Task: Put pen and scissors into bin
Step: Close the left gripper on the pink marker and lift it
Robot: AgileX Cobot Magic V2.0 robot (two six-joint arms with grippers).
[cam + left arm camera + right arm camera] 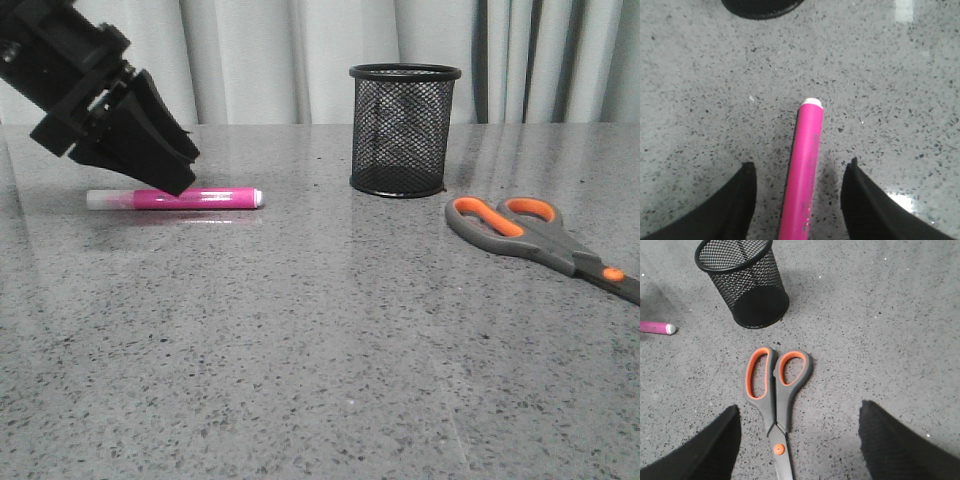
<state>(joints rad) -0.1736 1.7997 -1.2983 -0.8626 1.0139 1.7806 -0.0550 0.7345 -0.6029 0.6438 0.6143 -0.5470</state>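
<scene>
On the grey speckled table (300,340), the left tool (165,165) hangs open at the upper left of the front frame over the lying pen (190,198), the bin (404,130) stands upright at top centre, the scissors (540,232) lie at right under the open right tool (797,440).

The left gripper (165,170), seen at ten o'clock in the front view, is matte black throughout: a blocky, angular housing tapering into broad wedge-shaped fingers (150,130). From the wrist cameras, both left gripper and right gripper (800,450) show dark, curved, pointed fingers (900,440) with a faintly textured surface
</scene>
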